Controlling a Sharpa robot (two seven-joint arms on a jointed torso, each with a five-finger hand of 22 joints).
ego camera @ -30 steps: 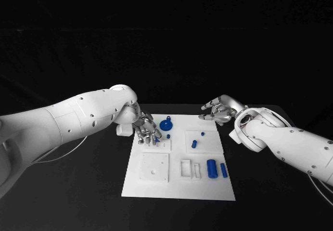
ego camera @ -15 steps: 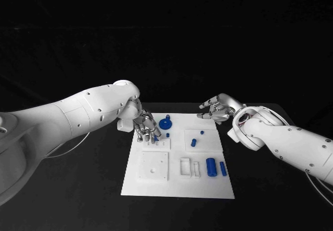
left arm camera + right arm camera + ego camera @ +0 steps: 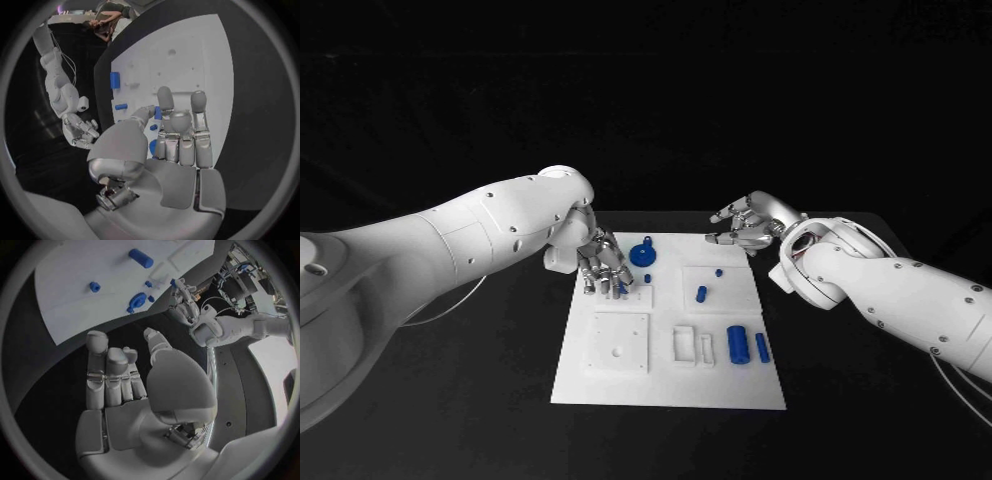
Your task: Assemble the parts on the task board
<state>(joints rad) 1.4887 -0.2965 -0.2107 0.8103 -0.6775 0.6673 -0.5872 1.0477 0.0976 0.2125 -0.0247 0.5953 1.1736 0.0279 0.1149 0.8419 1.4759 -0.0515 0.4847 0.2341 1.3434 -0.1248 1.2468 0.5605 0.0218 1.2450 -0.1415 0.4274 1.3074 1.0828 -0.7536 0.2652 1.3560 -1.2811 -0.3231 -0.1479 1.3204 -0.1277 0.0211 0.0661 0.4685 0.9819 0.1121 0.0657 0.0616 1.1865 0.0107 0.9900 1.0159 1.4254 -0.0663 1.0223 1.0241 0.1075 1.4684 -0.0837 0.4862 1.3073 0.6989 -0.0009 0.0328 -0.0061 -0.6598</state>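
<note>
White board: the task board (image 3: pixel 672 380) lies flat on the black surface (image 3: pixel 473 380), between the two hands and reaching toward the robot from them.
Left hand: the left hand (image 3: pixel 602 264) hangs over the board's far left corner, fingers (image 3: pixel 164 100) pointing down and close together; a small blue peg (image 3: pixel 622 288) shows at their tips. In the left wrist view the thumb and a finger meet at a blue piece (image 3: pixel 157 113), so the hand appears to pinch it, though the contact is partly hidden.
Right hand: the right hand (image 3: pixel 747 226) hovers beyond the board's far right corner, above the dark surface, off the board. Its fingers (image 3: pixel 97 360) lie loosely curled with the thumb apart, and nothing sits in them.
Blue knob: a round blue part (image 3: pixel 645 255) with a small stub on top stands just beside the left hand, on the side toward the right hand.
Small pegs: a short blue pin (image 3: pixel 648 278) is near the left fingertips; two more small blue pieces (image 3: pixel 702 294) sit on a raised square between the hands, nearer the right.
Blue cylinders: a thick one (image 3: pixel 738 347) and a thinner one (image 3: pixel 763 348) lie side by side, well apart from both hands, on the robot's side of the right hand.
White fixtures: a square plate (image 3: pixel 616 344) lies toward the robot from the left hand, with two low, open rectangular holders beside it.
</note>
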